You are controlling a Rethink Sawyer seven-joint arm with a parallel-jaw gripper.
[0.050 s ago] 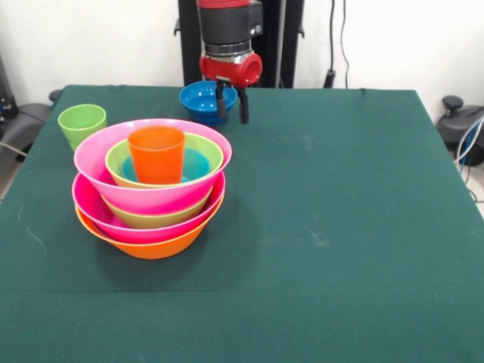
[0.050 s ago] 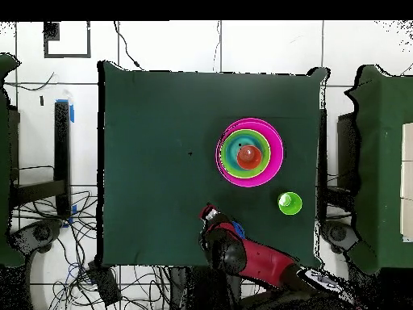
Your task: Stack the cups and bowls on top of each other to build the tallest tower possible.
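In the front view the tower (image 1: 151,193) stands at about nine o'clock on the green surface (image 1: 340,227), and I judge the job mostly done: an orange bowl (image 1: 147,248) lowest, then pink, green, a second pink and a second green, with a light blue bowl (image 1: 195,162) inside the top green one and the orange cup (image 1: 156,154) upright in it. That makes six bowls and one cup stacked. Left loose are one green cup (image 1: 82,124) at about ten o'clock, just beside the tower but apart from it, and one dark blue bowl (image 1: 204,100) at about eleven o'clock. The gripper (image 1: 232,106) hangs at that bowl's right rim, jaws parted and holding nothing. In the overhead view the tower (image 2: 250,152) sits at about two o'clock, the green cup (image 2: 289,203) at four, and the gripper (image 2: 211,216) near six; the dark blue bowl is hidden under the arm. No purple bowl shows in either view.
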